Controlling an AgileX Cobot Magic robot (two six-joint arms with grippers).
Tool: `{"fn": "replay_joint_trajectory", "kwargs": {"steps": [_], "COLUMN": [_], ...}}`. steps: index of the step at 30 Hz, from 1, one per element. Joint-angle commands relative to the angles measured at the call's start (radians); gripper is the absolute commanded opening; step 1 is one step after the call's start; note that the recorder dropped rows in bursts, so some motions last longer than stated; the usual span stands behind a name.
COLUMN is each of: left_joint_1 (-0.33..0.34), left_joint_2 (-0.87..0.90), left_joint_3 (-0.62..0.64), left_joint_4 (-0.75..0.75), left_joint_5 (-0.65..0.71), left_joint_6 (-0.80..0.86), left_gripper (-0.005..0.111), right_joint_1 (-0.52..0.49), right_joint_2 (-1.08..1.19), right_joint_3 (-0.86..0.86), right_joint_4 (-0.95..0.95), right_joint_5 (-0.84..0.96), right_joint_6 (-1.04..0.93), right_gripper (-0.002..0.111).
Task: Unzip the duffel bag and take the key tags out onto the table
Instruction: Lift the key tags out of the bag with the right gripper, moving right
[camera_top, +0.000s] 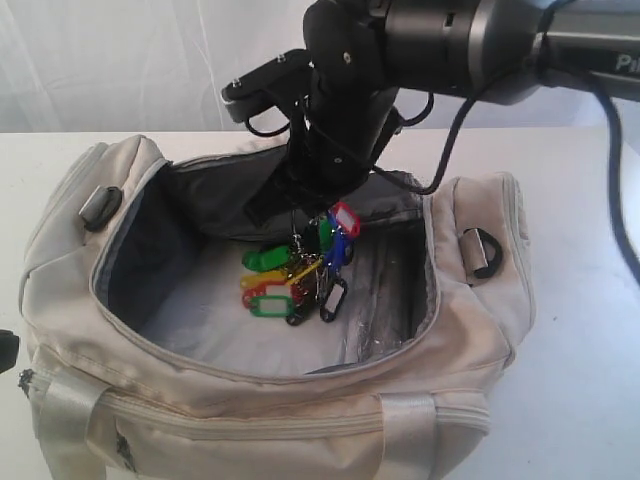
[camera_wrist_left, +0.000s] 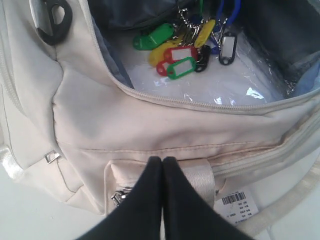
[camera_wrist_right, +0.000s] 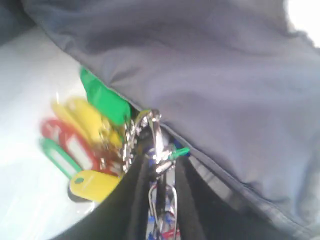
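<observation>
The right claw (camera_top: 296, 225) is down inside the big, soft, cream cloth duffel bag (camera_top: 250, 400), which is unzipped and wide open. It is pinching the bunch of small plastic key tags (camera_top: 300, 280) by their shiny metal rings (camera_wrist_right: 152, 135). The tags hang low over the bag's floor, so they are not out on the wide, flat white table (camera_top: 580, 380) yet. The left claw (camera_wrist_left: 162, 161) sits outside, at the front of the bag. Its 2 black fingers are pressed together, and I see nothing between them.

What could go wrong? The rings are smooth and hard, so I think they could slip out of the pinch and drop back in. The tags dangle loose, so 1 could snag on the floppy grey lining (camera_top: 200, 195) or the pale zipper edge (camera_wrist_left: 200, 104) on the way up. The bag is soft, so it may get tugged along too.

The tags are little flat rounded shapes in green, yellow, red and blue. The bag floor looks slick and shiny. The pale strap (camera_wrist_left: 200, 177) is woven and ribbed.
</observation>
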Motion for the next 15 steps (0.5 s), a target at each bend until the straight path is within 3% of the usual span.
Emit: {"fn": "replay_joint_trajectory", "kwargs": {"steps": [1, 15], "left_joint_1": [-0.006, -0.006], "left_joint_2": [-0.008, -0.008], "left_joint_3": [0.006, 0.006], "left_joint_4": [-0.019, -0.019], "left_joint_5": [0.003, 0.005], "left_joint_6": [-0.001, -0.001], "left_gripper": [0.000, 0.000], "right_joint_1": [-0.002, -0.002], "right_joint_2": [-0.078, -0.258], "right_joint_3": [-0.005, -0.005], "right_joint_4": [-0.017, -0.049], "right_joint_5": [-0.023, -0.036], "right_joint_6": [0.009, 0.009], "right_gripper": [0.000, 0.000]}}
